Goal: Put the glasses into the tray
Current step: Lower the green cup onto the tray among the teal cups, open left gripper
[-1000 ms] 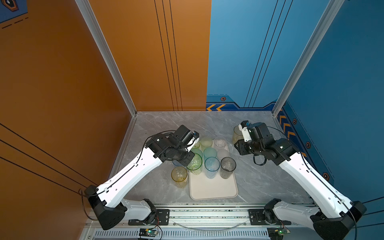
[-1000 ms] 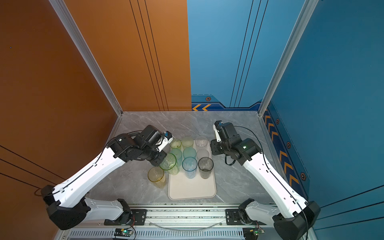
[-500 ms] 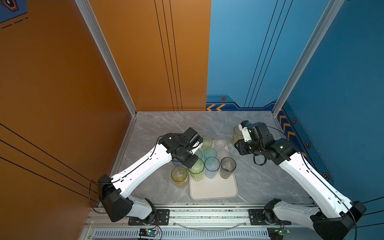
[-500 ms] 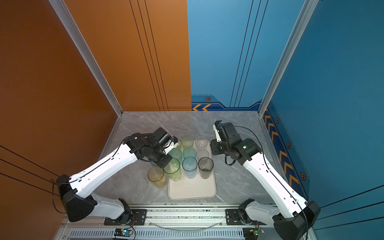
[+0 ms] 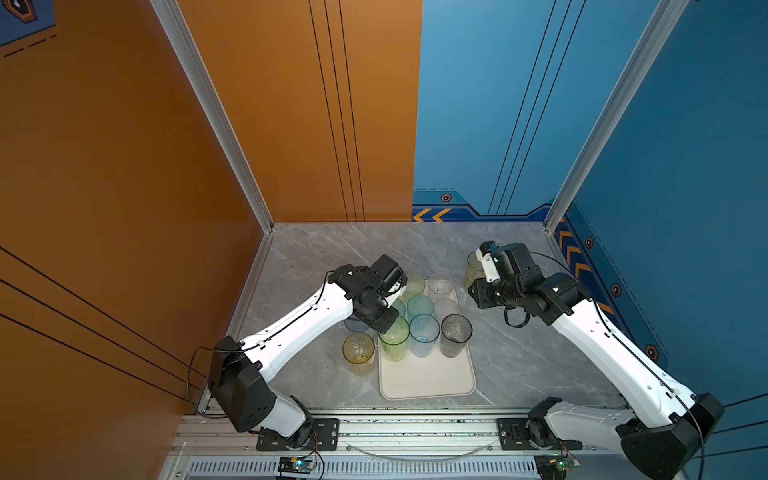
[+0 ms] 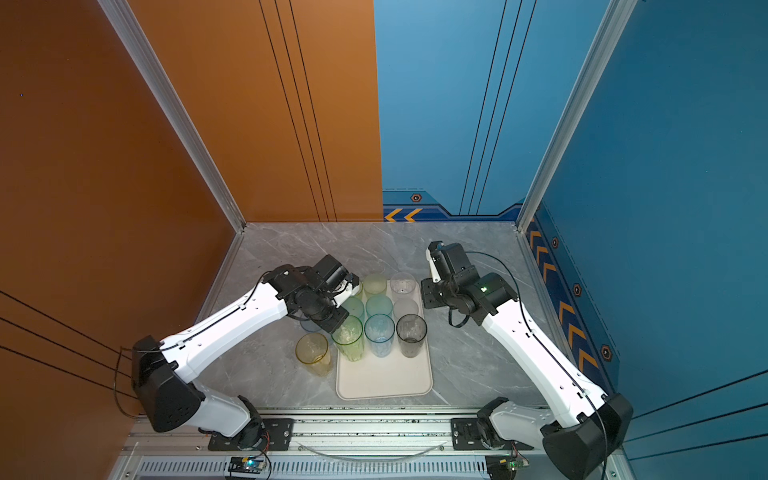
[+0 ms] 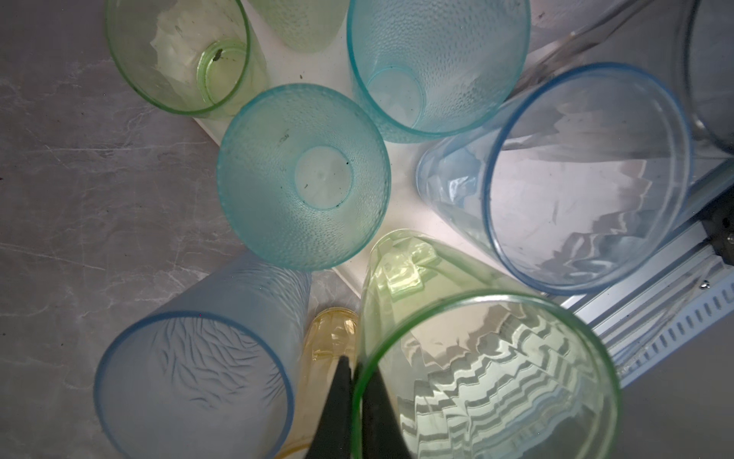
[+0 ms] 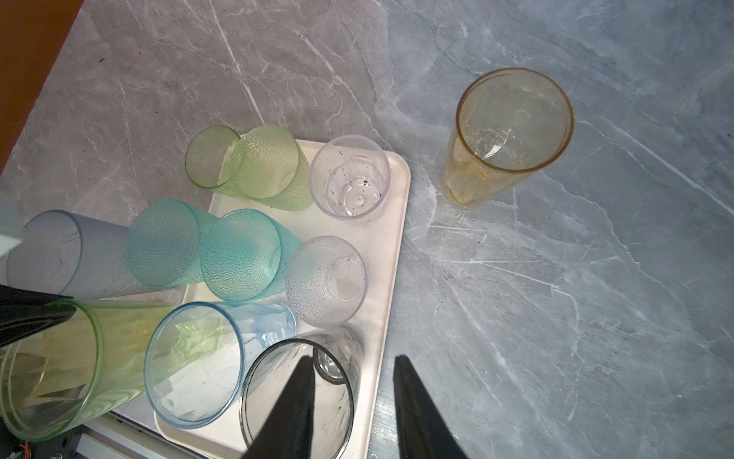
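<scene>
My left gripper [image 7: 353, 359] is pinched thin on the rim of the tall green glass [image 7: 488, 381], one finger inside the mouth and one outside. I hold it by the rim because the glasses around it stand too close for a grasp around the body. In both top views it stands just inside the left edge of the tray [image 5: 428, 382], at the left end of the near row. It is touching or almost touching the blue glass [image 5: 424, 332], and the smoky grey glass [image 5: 456, 334] closes the row on the right. I cannot tell whether its base rests on the tray or hangs just above it. I judge this to be the set-down step. I pack the glass tight against its neighbour so that the bare near half of the tray is left free for the rest.

My right gripper [image 8: 353, 357] is partly open and holds nothing. It hovers by the tray's right edge, above the tabletop [image 5: 519, 353] and clear of the left arm's work. I judge it is placed to reach the amber glass [image 8: 512, 131], which stands alone on the tabletop beyond the tray's far right corner.

Off the tray, by its left edge, stand a yellow glass [image 5: 358, 353] and a frosted blue glass [image 7: 190, 377]. Both are near my left fingers. When I let go I should lift straight up, or I may knock one of them over.
</scene>
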You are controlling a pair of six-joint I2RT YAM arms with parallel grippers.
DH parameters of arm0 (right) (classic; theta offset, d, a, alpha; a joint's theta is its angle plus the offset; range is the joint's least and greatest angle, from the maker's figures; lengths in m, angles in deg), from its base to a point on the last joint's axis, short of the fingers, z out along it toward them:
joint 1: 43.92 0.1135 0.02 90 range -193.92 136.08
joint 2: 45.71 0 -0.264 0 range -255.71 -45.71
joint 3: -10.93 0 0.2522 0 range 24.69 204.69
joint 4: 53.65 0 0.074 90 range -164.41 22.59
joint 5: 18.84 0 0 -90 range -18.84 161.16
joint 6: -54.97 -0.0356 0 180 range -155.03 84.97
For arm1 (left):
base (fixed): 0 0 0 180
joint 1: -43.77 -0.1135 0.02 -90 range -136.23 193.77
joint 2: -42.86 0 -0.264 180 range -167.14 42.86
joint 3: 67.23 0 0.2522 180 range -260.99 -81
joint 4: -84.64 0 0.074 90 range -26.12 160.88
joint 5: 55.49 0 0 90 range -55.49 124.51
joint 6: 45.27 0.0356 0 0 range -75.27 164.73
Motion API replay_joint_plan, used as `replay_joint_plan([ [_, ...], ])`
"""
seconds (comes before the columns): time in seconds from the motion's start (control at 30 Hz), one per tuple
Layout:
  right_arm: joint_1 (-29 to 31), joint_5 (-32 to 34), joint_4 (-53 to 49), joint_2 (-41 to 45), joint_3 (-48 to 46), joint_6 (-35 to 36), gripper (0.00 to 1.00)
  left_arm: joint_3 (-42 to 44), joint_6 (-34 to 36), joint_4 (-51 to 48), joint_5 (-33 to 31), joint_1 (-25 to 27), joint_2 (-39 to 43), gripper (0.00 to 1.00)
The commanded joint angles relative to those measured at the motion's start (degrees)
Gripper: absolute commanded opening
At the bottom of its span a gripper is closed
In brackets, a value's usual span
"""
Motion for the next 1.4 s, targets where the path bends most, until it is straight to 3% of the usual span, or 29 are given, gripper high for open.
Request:
replay_joint_plan([
  [0.0, -0.4, -0.3, -0.5, -0.8, 0.8, 0.2, 0.33, -0.2, 1.5, 0.7, 0.3, -0.6, -1.1, 0.01],
  [1.37, -0.5, -1.2, -0.5, -5.5, 3.1, 0.6, 0.34, 2.8, 1.8, 3.4, -2.1, -1.8, -1.2, 0.08],
])
